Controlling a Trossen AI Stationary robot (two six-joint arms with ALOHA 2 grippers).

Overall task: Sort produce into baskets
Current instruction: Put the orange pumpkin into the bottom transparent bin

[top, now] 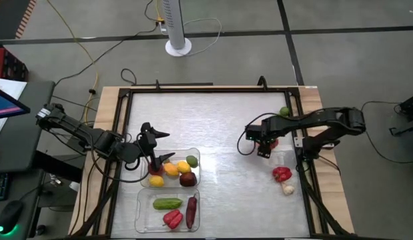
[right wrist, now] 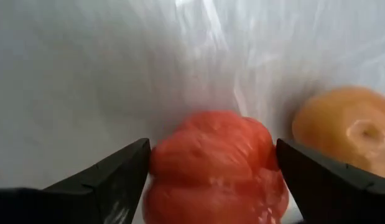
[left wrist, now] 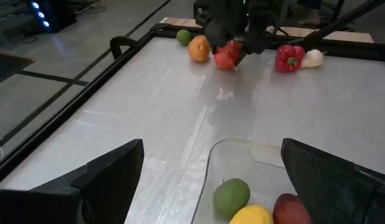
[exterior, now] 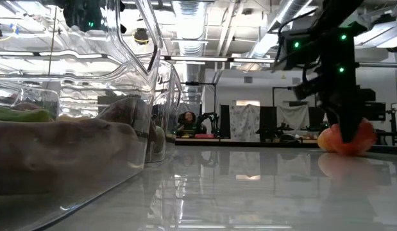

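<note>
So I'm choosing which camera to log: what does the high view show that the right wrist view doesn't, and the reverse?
Only the high view shows both baskets, the left gripper open above the upper one, the red pepper, the garlic and the lime. Only the right wrist view shows the right gripper open, fingers either side of the red fruit, and the orange fruit beside it. Both show the table.
</note>
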